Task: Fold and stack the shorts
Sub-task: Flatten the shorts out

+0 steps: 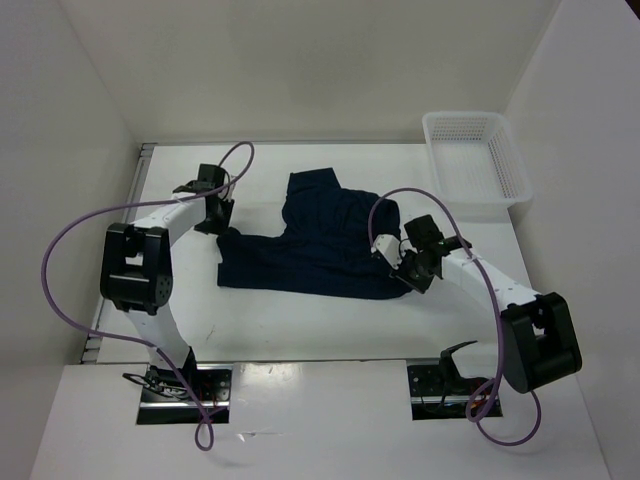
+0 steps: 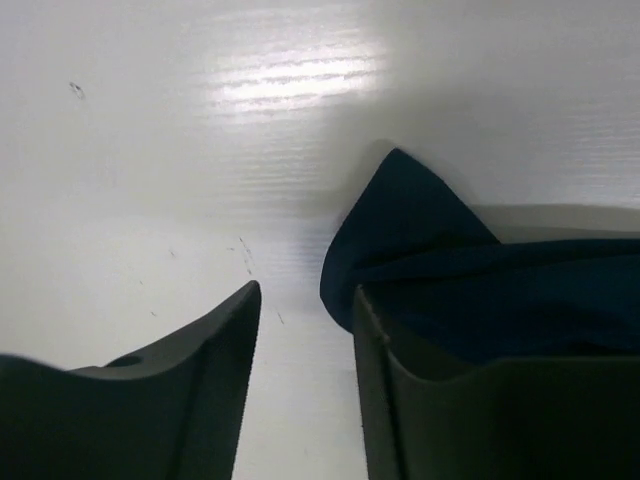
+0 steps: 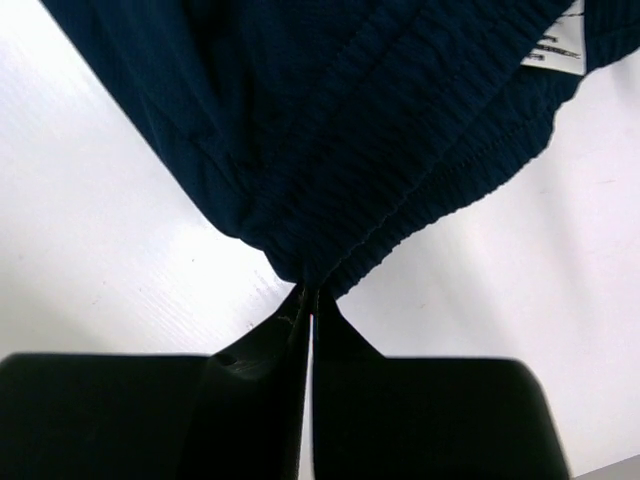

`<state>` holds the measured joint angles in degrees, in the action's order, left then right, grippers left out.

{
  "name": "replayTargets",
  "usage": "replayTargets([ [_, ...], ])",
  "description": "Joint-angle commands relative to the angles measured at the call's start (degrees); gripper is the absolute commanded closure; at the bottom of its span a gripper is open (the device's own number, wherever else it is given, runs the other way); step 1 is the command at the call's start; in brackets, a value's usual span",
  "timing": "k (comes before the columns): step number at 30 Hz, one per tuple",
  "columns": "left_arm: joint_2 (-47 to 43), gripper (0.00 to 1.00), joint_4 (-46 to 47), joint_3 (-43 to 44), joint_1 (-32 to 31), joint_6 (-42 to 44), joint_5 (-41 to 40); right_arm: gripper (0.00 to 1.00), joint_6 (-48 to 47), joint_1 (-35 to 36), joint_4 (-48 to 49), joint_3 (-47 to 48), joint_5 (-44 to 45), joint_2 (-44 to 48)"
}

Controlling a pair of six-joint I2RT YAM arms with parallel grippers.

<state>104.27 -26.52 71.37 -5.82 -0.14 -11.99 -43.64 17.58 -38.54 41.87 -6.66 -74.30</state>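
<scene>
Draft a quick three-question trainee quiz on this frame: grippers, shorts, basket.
1. True or false: the right gripper is shut on the shorts.
2. The white basket stands by which part of the table? A) far right corner B) far left corner C) near left corner
3. Fill in: the left gripper has its jaws ____, holding nothing.
Key: 1 true; 2 A; 3 open.

The shorts [image 1: 320, 245] lie just left of the right gripper [image 3: 312, 292] — and right of the left gripper [image 2: 305, 295]. The basket [image 1: 520, 172] stands beyond, further right.
</scene>
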Motion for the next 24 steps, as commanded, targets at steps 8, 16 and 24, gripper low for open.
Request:
replayTargets([
  [8, -12.7, 0.46, -14.6, -7.1, -1.6, 0.1, 10.5, 0.96, 4.7, 0.0, 3.4, 5.8, -2.5, 1.0],
  [16, -9.8, 0.46, -14.7, -10.6, -1.6, 0.1, 12.2, 0.96, 4.2, 0.0, 3.9, 4.0, -2.5, 1.5],
  [24, -2.9, 0.46, -14.2, -6.5, -1.6, 0.1, 14.2, 0.96, 3.1, 0.0, 3.9, 2.2, -1.3, 3.2],
])
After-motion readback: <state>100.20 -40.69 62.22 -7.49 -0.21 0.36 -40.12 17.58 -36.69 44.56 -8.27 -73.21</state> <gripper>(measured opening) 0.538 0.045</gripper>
